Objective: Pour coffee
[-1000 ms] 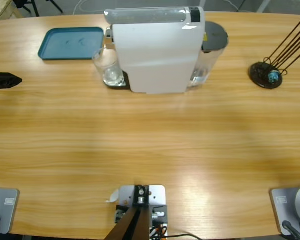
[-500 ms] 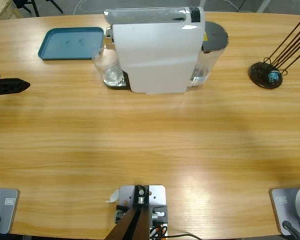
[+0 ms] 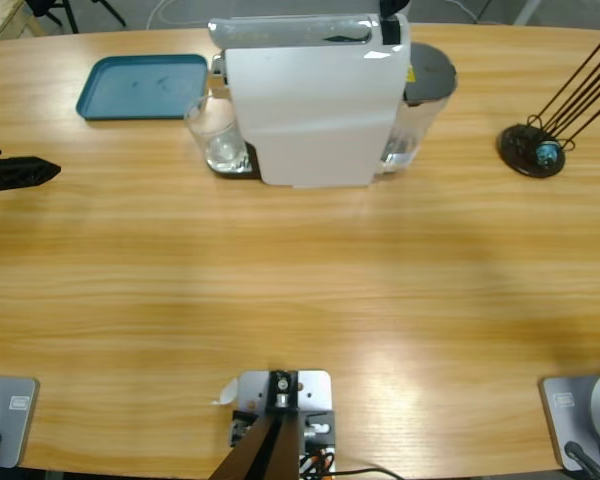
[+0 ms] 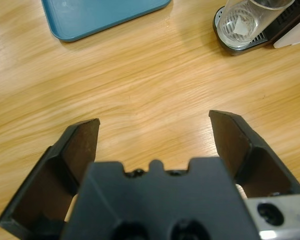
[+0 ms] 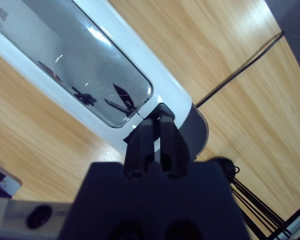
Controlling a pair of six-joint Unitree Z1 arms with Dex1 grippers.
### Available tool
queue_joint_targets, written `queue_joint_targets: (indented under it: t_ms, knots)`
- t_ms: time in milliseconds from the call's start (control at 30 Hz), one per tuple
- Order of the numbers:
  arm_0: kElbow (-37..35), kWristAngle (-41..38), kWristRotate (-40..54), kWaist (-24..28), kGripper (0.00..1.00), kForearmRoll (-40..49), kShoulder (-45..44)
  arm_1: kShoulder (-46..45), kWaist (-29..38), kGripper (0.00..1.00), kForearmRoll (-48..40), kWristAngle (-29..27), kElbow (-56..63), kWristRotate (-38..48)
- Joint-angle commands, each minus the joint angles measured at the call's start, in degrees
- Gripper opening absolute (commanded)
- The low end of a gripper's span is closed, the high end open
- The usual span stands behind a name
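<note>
A clear glass tumbler (image 3: 216, 134) stands on the black drip tray at the left of the white coffee machine (image 3: 310, 105). In the left wrist view the tumbler (image 4: 246, 21) shows only a pale sheen at its base, and I cannot make out brown coffee there. My left gripper (image 3: 25, 172) hovers well above the table's left edge, well short of the glass; its jaws (image 4: 155, 122) are open with bare wood between them. My right gripper (image 5: 160, 124) is shut, tips down at the dark end of the machine's (image 5: 105, 85) top lid, and it shows as a black tip (image 3: 392, 8).
A teal tray (image 3: 145, 85) lies at the back left, seen also in the left wrist view (image 4: 95, 15). The machine's water tank with a grey lid (image 3: 428, 72) sits on its right. A black stand with thin rods (image 3: 532, 150) is at the far right.
The left gripper has slid a little to the right along the table's left edge. A black tip of the right gripper has come into view over the machine's top right.
</note>
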Motion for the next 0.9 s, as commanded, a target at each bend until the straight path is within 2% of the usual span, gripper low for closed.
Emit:
queue_joint_targets:
  t_ms: [33, 900]
  knots:
    - [2.23, 0.17, -0.89, 0.15, 0.945, -0.69, -0.9, 2.71, -0.65, 0.0, 0.83, -1.9, 0.56, -0.89]
    - [2.23, 0.17, -0.89, 0.15, 0.941, -0.78, -0.72, 4.43, -0.58, 0.0, 0.83, 0.07, 1.79, -0.66]
